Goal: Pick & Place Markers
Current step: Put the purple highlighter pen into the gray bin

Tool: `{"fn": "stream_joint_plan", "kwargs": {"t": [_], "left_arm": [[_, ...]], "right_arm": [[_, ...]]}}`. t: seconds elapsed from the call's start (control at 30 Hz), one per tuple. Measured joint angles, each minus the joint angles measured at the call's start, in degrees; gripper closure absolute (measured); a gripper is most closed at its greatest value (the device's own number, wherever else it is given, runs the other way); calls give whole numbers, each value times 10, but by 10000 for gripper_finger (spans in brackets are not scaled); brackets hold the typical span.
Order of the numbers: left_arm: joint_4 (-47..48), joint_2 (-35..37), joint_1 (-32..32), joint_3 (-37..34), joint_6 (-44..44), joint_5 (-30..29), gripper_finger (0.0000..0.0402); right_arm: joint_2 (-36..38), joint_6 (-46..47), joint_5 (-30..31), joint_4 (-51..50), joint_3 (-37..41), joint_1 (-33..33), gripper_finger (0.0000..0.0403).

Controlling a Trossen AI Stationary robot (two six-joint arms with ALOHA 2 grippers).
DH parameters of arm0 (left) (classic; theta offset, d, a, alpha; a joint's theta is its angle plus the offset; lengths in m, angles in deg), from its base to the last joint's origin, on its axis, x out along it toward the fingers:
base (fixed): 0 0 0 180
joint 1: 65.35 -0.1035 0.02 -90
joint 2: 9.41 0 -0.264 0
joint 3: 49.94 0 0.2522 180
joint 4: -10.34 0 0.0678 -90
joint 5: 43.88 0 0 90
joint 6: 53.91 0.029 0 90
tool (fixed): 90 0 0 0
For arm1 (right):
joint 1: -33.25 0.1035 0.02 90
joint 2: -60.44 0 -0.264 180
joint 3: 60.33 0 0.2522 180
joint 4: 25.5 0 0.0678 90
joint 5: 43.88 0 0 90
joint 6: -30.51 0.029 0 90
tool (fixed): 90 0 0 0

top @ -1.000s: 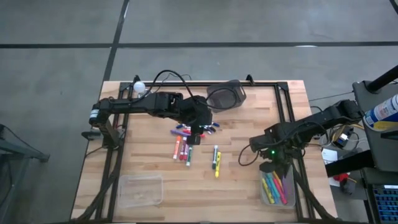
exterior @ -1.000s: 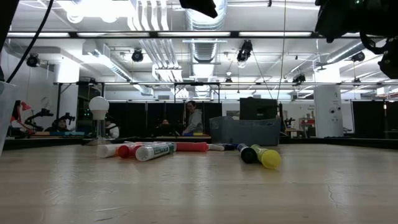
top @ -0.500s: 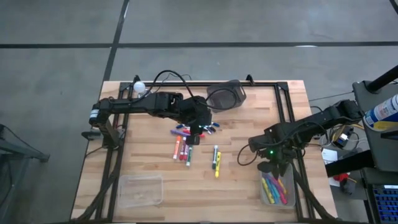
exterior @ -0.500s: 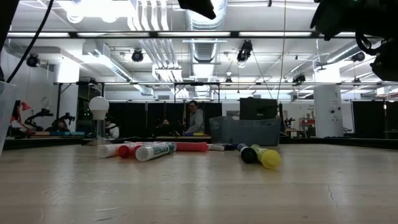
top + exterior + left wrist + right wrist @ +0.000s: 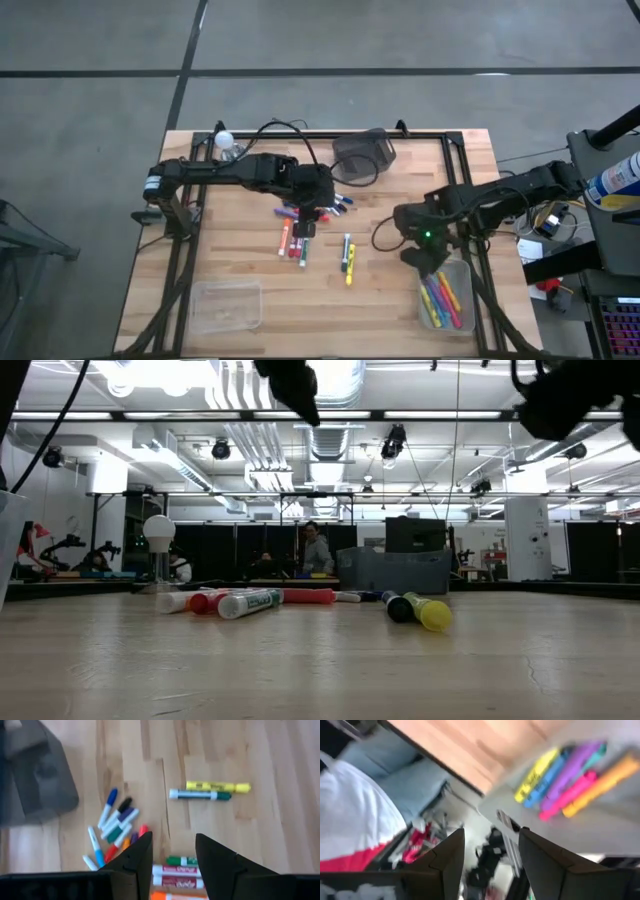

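I see a light butcher-block wooden table with a black metal frame, on a grey concrete floor crossed by dark seams. Beyond it, an open workshop: white ceiling ducts, bright strip lights, a round white lamp, a grey bin, a person far back.

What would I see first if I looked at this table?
The bright markers scattered in the middle of the wooden table, with the left pincer open right above them. Next, the clear tray at the table's right edge, holding more markers, with the right pincer open beside it.
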Motion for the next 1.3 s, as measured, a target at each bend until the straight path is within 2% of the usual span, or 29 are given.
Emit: {"fn": "stream_joint_plan", "kwargs": {"t": [0.3,0.57,0.97,1.3], "left_arm": [[6,0,-18,-73,-42,-32,260],[3,0,-47,-168,4,-34,260],[-90,0,-64,-330,132,-25,260],[-162,0,-78,-386,150,-26,260]], "right_arm": [[0,-28,153,0,-82,-29,226],[0,-66,238,-1,-135,-41,225],[0,-76,254,1,-145,-41,225],[0,-79,269,5,-144,-41,225]]}}
